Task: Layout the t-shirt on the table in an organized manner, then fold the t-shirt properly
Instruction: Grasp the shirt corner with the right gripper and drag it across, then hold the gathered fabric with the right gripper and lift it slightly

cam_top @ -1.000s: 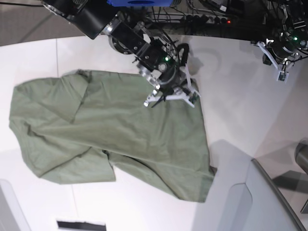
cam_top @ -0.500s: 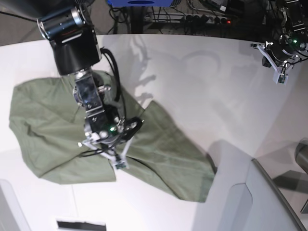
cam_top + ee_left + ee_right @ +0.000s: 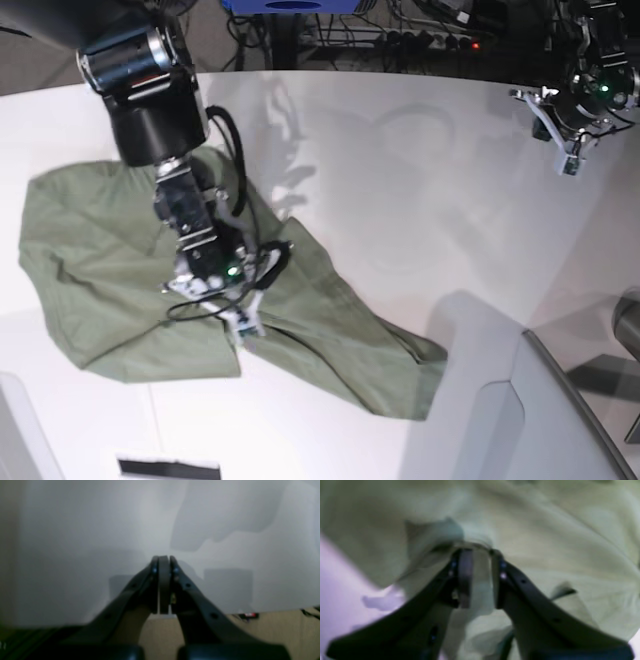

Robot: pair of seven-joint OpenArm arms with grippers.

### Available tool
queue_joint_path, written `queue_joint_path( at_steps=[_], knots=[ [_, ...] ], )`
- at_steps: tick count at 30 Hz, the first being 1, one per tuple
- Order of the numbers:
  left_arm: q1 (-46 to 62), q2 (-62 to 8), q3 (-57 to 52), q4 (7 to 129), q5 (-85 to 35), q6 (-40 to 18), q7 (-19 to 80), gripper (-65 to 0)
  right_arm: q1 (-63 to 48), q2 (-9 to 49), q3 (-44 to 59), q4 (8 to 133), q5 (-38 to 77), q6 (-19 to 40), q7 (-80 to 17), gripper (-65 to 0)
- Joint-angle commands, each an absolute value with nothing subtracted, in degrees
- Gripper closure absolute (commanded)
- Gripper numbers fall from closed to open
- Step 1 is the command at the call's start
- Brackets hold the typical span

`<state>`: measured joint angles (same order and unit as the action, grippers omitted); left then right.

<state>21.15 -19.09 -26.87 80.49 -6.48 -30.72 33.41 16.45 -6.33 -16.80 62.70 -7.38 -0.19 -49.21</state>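
Note:
The olive-green t-shirt (image 3: 90, 260) lies spread on the left half of the white table (image 3: 430, 190), its right part pulled into a diagonal fold. My right gripper (image 3: 238, 320) hangs low over the shirt's lower middle, at the fold. In the right wrist view its jaws (image 3: 480, 551) stand a little apart, with the t-shirt (image 3: 545, 530) bunched at the tips and showing through the gap. My left gripper (image 3: 566, 150) hovers over the table's far right, away from the shirt. It (image 3: 163, 557) is shut with nothing in it, above the bare table (image 3: 75, 530).
A grey angled panel (image 3: 545, 420) with a dark edge fills the near right corner. A dark cylinder (image 3: 628, 325) shows at the right edge. Cables and a power strip (image 3: 430, 38) lie beyond the table's curved far edge. A dark strip (image 3: 168, 467) sits near the front edge.
My right arm swept from the shirt's upper right edge down to its lower middle, dragging that edge over the body. Its jaws have parted. The left arm barely moved.

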Motion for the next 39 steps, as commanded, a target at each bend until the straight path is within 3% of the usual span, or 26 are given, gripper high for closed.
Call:
queue_joint_path(
  at_steps=[1,6,10,19,39],
  knots=[
    [21.23,-20.26,-27.03,81.27,-6.81,-30.46,32.66,0.0,16.92,-6.55,-19.03,65.71,-7.52,-0.22,-48.75,-17.1],
    [21.23,-20.09,-27.03,81.36,-6.81,-30.37,32.57,0.0,12.53,-5.23,-28.79,75.74,-7.52,-0.04,-48.75,-17.6],
    [21.23,-20.09,-27.47,81.27,-6.81,-30.37,32.48,0.0,11.91,-5.49,-34.77,73.10,-7.25,-0.22,-48.13,-18.2],
    [21.23,-20.09,-27.56,81.27,-6.81,-30.37,32.48,0.0,12.00,-6.99,-34.59,60.79,-7.25,-0.22,-40.75,-21.2],
    [21.23,-20.09,-27.12,81.27,-6.81,-30.37,32.48,0.0,13.05,-6.99,-34.95,65.01,-7.60,-0.31,-45.85,-21.5]
  ],
)
